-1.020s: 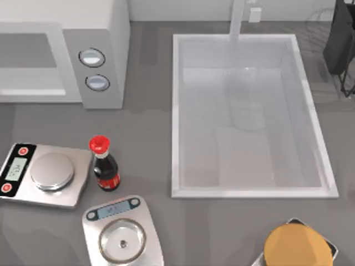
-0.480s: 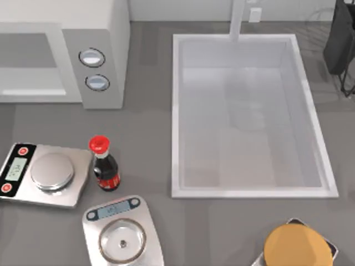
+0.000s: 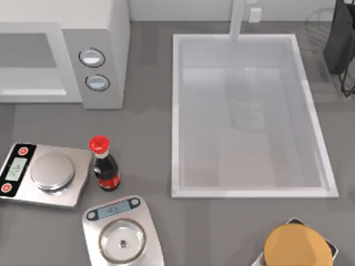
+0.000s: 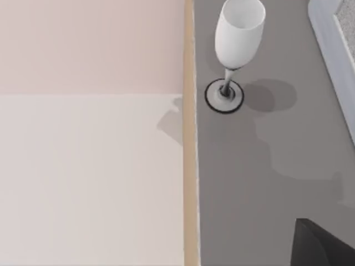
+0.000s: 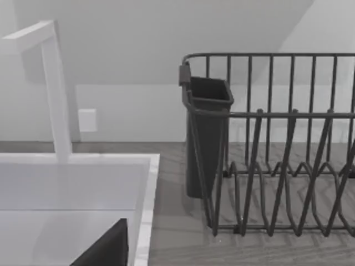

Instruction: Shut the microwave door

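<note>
1. Grey countertop [image 3: 144,166] carries everything; along its near edge stand a round-pan kitchen scale [image 3: 122,233] and, toward the right corner, an orange-topped object [image 3: 297,246] I cannot identify.
2. Next in come a flat steel scale with red buttons [image 3: 44,174] and a red-capped sauce bottle [image 3: 104,164], both on the left side.
3. Mid-table, the white sink basin [image 3: 177,111] fills the right half, its tap [image 3: 237,22] at the back.
4. At the far left stands the microwave [image 3: 105,44]: its two dials [image 3: 94,69] face the near edge, and its grey front recess lies left of them. Whether its door is ajar I cannot judge.
5. My left wrist view looks down on a wine glass [image 4: 236,50] by the counter's edge; my right wrist view faces a dark dish rack [image 5: 272,144] beside the sink.
6. I cannot tell whether either gripper's fingers are parted or closed.
7. Since the microwave lies left, I judge my left arm the likelier one for the push.
</note>
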{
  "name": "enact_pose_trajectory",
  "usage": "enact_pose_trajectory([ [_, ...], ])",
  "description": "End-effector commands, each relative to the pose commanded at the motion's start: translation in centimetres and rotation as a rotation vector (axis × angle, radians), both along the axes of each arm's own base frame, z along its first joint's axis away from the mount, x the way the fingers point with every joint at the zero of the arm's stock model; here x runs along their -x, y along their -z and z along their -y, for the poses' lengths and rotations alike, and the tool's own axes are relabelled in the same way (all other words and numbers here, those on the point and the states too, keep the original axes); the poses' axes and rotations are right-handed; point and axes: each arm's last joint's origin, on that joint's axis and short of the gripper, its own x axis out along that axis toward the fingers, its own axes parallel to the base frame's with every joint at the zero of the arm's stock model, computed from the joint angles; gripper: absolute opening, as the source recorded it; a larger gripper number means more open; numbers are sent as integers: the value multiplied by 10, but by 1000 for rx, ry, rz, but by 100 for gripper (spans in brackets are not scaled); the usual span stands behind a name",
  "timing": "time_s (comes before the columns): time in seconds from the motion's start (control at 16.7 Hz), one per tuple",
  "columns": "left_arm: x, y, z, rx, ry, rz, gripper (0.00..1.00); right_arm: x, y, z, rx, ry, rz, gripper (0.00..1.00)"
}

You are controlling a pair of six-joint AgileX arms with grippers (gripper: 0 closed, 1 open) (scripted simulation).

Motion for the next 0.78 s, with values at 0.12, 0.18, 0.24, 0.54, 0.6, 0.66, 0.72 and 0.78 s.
enact_pose_trajectory([
  [0.12,-1,16,-2,4,-1,-2,0,0,0,0,0,0,0,100],
  [0.18,-1,26,-3,1,-1,-1,0,0,0,0,0,0,0,100],
  [0.24,-2,37,-4,-3,-2,2,0,0,0,0,0,0,0,100],
  [0.54,0,88,-2,-8,-4,4,0,0,0,0,0,0,0,100],
  [0.6,1,93,-1,-4,-4,1,0,0,0,0,0,0,0,100],
  [0.66,1,95,-1,-3,-4,0,0,0,0,0,0,0,0,100],
  [0.72,1,95,-1,-3,-4,0,0,0,0,0,0,0,0,100],
  [0.78,1,95,-1,-3,-4,0,0,0,0,0,0,0,0,100],
])
